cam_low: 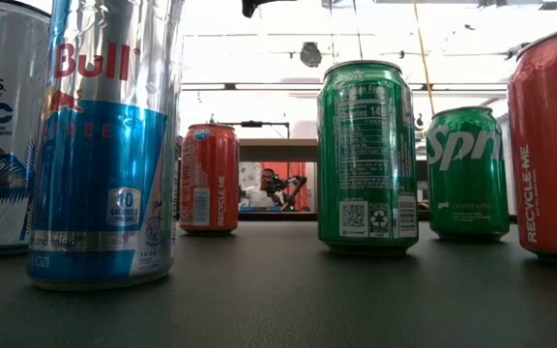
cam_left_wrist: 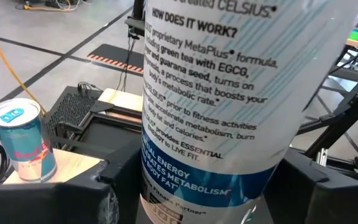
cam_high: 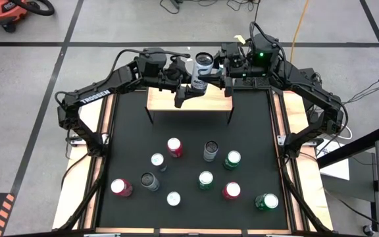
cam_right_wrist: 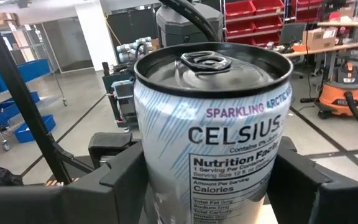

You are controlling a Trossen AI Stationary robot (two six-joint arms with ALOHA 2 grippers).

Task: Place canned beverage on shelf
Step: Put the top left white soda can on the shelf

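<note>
A white and blue Celsius can (cam_high: 201, 71) hangs upright over the light-wood shelf (cam_high: 189, 100) at the table's far edge, with both grippers on it. My left gripper (cam_high: 191, 87) reaches in from the left and is shut on the can's lower part. My right gripper (cam_high: 213, 68) comes from the right and is shut higher up, below the can's rim (cam_right_wrist: 211, 62). The can's bottom is hidden in every view. In the left wrist view a blue and silver can (cam_left_wrist: 20, 140) stands on a light-wood surface beyond the held can. My left gripper pinches the can's lower side wall (cam_left_wrist: 160, 186), at the blue band, between its two fingers. The fingers come in nearly level from the table's left, slanting slightly down, across the upright can. The can is lifted clear of the shelf. My right gripper pinches the can's side wall (cam_right_wrist: 160, 180) between its two fingers, some way below the top rim. The fingers come in level from the table's right and lie across the can. The can stands upright in the hold, its tab end up.
Several cans stand upright on the black table (cam_high: 130, 131) nearer the front: a red one (cam_high: 174, 146), a grey one (cam_high: 210, 150), a green one (cam_high: 232, 159) and others. Bare black table lies between these cans and the shelf's thin black legs.
</note>
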